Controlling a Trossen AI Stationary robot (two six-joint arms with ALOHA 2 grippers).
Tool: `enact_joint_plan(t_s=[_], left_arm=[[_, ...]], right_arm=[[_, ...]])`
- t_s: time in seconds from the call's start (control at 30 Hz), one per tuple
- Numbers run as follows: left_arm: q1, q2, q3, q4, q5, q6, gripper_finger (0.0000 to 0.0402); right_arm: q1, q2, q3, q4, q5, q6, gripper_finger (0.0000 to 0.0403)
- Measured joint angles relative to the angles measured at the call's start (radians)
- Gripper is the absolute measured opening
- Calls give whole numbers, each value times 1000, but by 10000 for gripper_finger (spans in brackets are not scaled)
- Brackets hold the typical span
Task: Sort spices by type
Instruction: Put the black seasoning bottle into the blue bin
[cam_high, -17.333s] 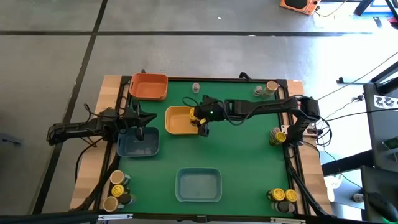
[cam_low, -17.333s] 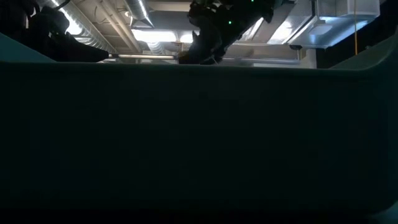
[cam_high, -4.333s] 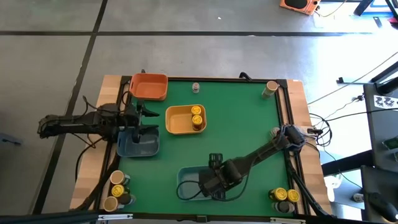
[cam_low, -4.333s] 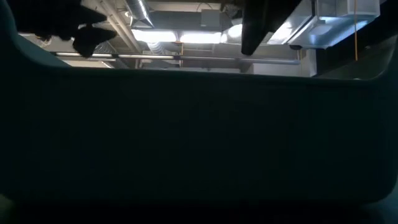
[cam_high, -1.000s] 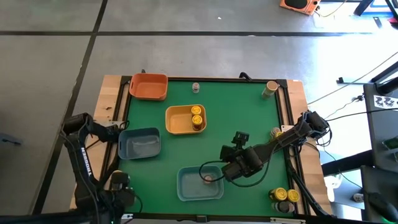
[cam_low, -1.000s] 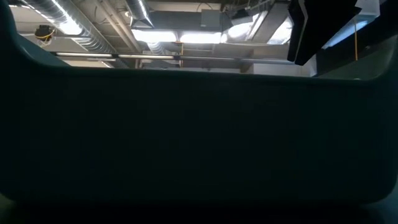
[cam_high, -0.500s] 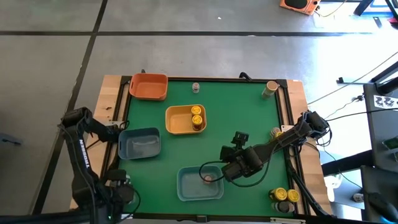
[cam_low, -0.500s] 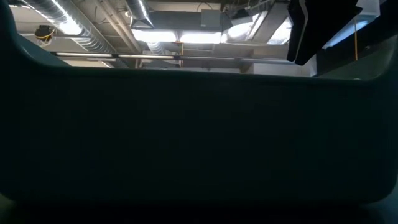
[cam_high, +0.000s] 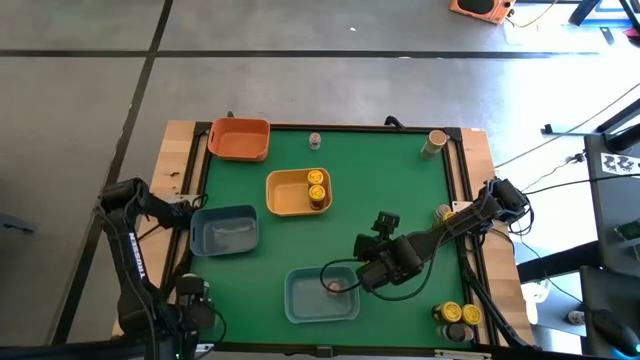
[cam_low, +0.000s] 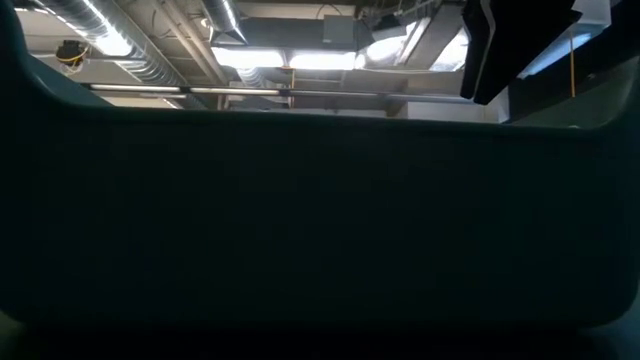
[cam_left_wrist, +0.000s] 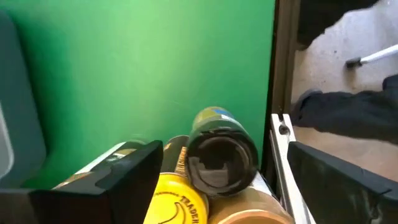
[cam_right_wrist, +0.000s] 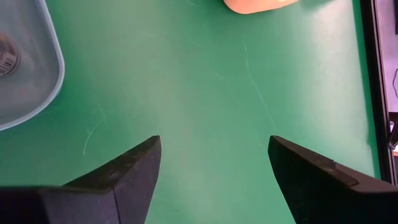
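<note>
A cluster of spice jars stands at the table's near left corner: one dark-lidded (cam_left_wrist: 221, 155), one yellow-lidded (cam_left_wrist: 177, 200), one tan-lidded (cam_left_wrist: 249, 218). My left gripper (cam_left_wrist: 224, 149) hangs open over them, pointing down, with one finger on each side of the dark-lidded jar; in the high view it is at the near left corner (cam_high: 192, 300). My right gripper (cam_right_wrist: 214, 146) is open over bare green mat, just right of the light-blue tray (cam_high: 300, 310), and holds nothing. A jar (cam_high: 335, 287) lies in that tray. Two jars (cam_high: 317, 187) stand in the yellow tray (cam_high: 285, 195). My left gripper's fingers stand astride the dark-lidded jar's top (cam_left_wrist: 217, 134), coming from above. One finger (cam_left_wrist: 118, 174) shows in front of the yellow-lidded jar. I cannot tell whether either finger touches a jar.
An orange tray (cam_high: 240, 138) sits at the far left and a blue tray (cam_high: 222, 228) at the left. More jars stand at the near right corner (cam_high: 455, 318), the right edge (cam_high: 447, 213), the far right (cam_high: 436, 142) and the far middle (cam_high: 315, 141). A dark tray wall (cam_low: 320, 230) fills the low view.
</note>
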Motion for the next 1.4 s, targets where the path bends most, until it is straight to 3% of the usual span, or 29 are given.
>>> enact_joint_plan(t_s=[0.57, 0.8, 1.07, 1.4], left_arm=[[0, 32, 0, 4, -4, 59, 342], [15, 102, 0, 5, 81, 109, 343], [38, 128, 0, 4, 70, 157, 341], [37, 136, 0, 0, 64, 156, 275]], right_arm=[[0, 0, 0, 20, -2, 0, 296], [0, 0, 0, 19, -2, -2, 296], [0, 0, 0, 19, -2, -2, 296], [0, 0, 0, 19, 0, -2, 296]])
